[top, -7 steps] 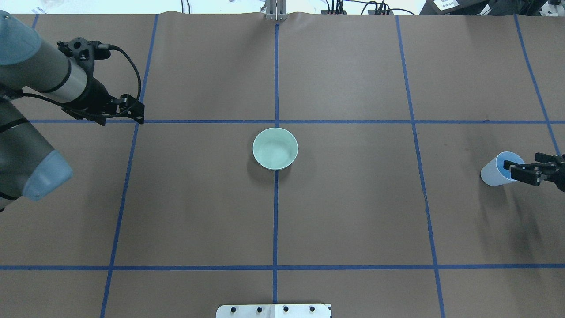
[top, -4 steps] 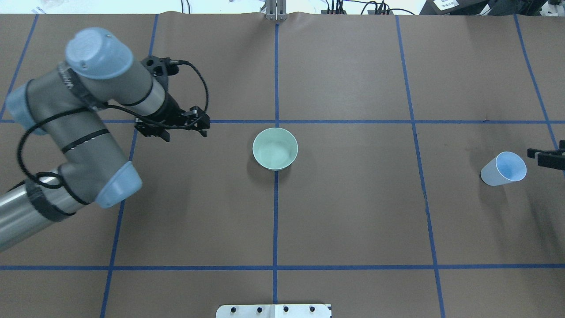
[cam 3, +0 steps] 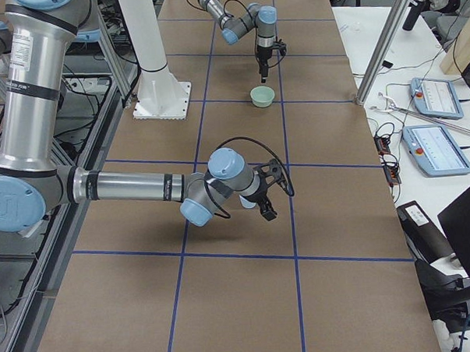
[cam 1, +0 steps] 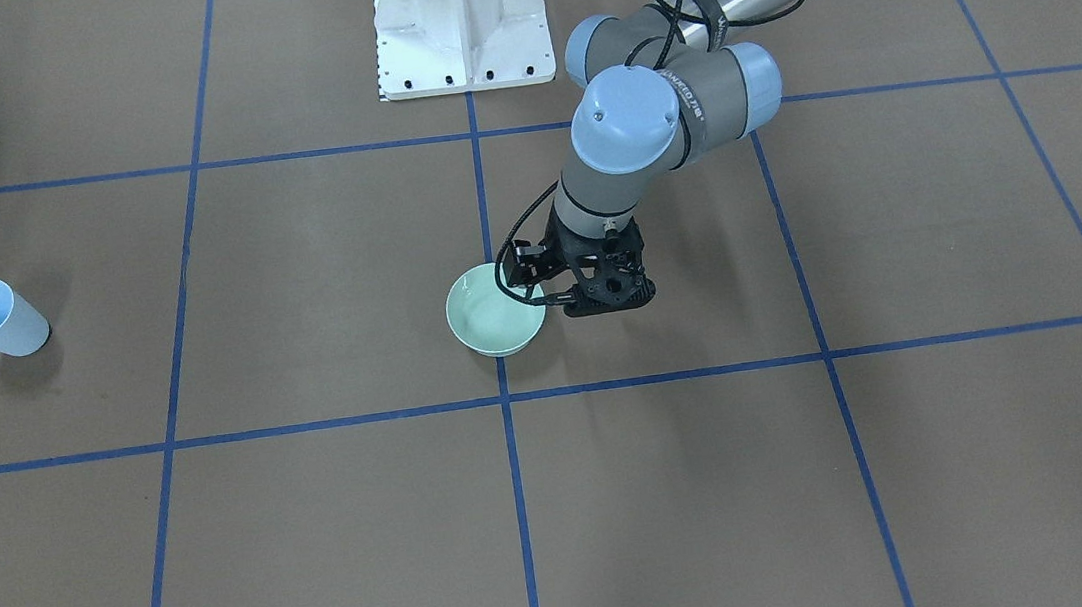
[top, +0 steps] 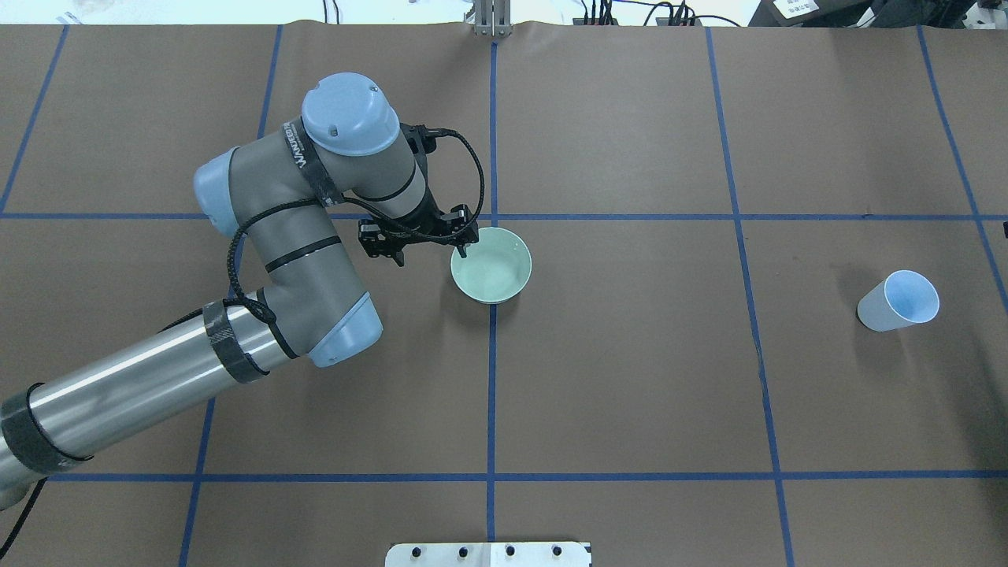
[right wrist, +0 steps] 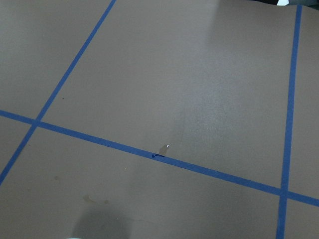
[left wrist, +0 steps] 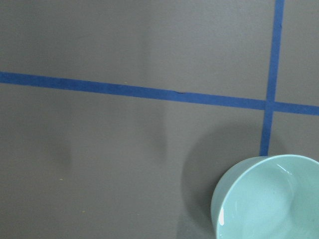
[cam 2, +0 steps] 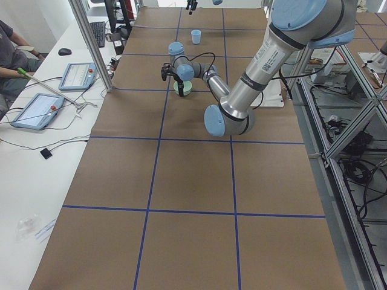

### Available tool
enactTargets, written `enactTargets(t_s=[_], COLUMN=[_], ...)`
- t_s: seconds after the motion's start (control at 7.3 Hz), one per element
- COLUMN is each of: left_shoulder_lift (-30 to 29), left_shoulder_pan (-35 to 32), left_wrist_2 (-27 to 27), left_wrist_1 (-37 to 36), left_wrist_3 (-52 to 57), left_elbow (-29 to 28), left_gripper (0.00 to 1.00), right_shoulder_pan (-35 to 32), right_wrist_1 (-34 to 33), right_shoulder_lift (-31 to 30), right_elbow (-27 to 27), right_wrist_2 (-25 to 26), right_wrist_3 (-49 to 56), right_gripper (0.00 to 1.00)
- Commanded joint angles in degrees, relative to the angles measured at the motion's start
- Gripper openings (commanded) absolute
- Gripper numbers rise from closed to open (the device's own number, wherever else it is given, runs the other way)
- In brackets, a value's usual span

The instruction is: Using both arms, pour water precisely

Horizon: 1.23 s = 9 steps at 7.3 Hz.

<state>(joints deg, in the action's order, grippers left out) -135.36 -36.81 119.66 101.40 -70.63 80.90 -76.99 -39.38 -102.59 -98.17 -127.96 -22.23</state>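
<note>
Closest to the robot's base, the white pedestal point(top: 488, 554) sits at the bottom edge of my overhead view. From the lower left, the left arm point(top: 299, 260) reaches out over the brown-papered table point(top: 630, 370), its wrist bent down near the middle. The left gripper point(top: 432, 252) hangs there with its jaws spread wide and nothing between them. One of its fingers point(top: 465, 249) is over the left rim of the mint-green bowl point(top: 520, 252); the other is well outside it. From above I can't tell whether that finger touches the rim.

The front-facing view hides the fingers under the wrist and camera mount, but it does show the gripper body just beside the bowl. The left wrist camera shows no fingers, only paper, a crossing of blue tape point(left wrist: 269, 104) and the bowl in its lower right corner, with small white glints on the inner wall. Overhead, a faint pale sheen on the bowl's floor is what I read as the water point(top: 498, 277).

Off to the right, well apart from the bowl, the pale blue cup point(top: 898, 303) stands alone, mouth up. I can't tell whether it holds liquid.

The right arm point(cam 3: 134, 186) shows properly only in the right side view, raised well above the table. From there I can see that the right gripper point(cam 3: 265, 196) is open. Its wrist camera shows only paper and tape.

Farthest out, the left side view shows a bench with two tablets point(cam 2: 77, 75) and a seated person's arm point(cam 2: 15, 63).
</note>
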Motion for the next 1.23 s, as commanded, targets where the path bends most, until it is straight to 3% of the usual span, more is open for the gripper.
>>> enactTargets(t_s=[0.0,0.27,0.55,0.68,0.82,1.1], left_shoulder_lift=[-0.52,-0.52,-0.52,-0.52,-0.61,-0.52], left_shoulder_pan=[0.33,1.12,1.21,1.30,1.39,1.21], left_wrist_2=[-0.04,-0.13,-0.13,-0.04,-0.04,0.05], left_wrist_1=[3.19,3.28,4.33,5.73,6.61,7.94], left_wrist_3=[-0.12,-1.43,-1.52,-2.13,-3.97,-4.42], left_elbow=[-3.46,-3.91,-4.61,-4.96,-4.88,-4.44], left_gripper=[0.82,0.72,0.53,0.33,0.00,0.00], right_shoulder_pan=[-0.97,-0.88,-0.97,-0.97,-0.97,-0.97], right_wrist_1=[-2.19,-2.10,-1.75,-1.75,-1.57,-1.48], right_shoulder_lift=[0.55,0.64,0.55,0.55,0.47,0.38], right_elbow=[-0.09,-0.09,-0.27,-0.27,-0.36,-1.06], right_wrist_2=[-0.98,-0.89,-0.98,-0.80,-0.80,-0.89], right_wrist_3=[2.45,2.45,2.45,2.37,2.10,1.93], right_gripper=[1.00,1.00,1.00,1.00,1.00,1.00])
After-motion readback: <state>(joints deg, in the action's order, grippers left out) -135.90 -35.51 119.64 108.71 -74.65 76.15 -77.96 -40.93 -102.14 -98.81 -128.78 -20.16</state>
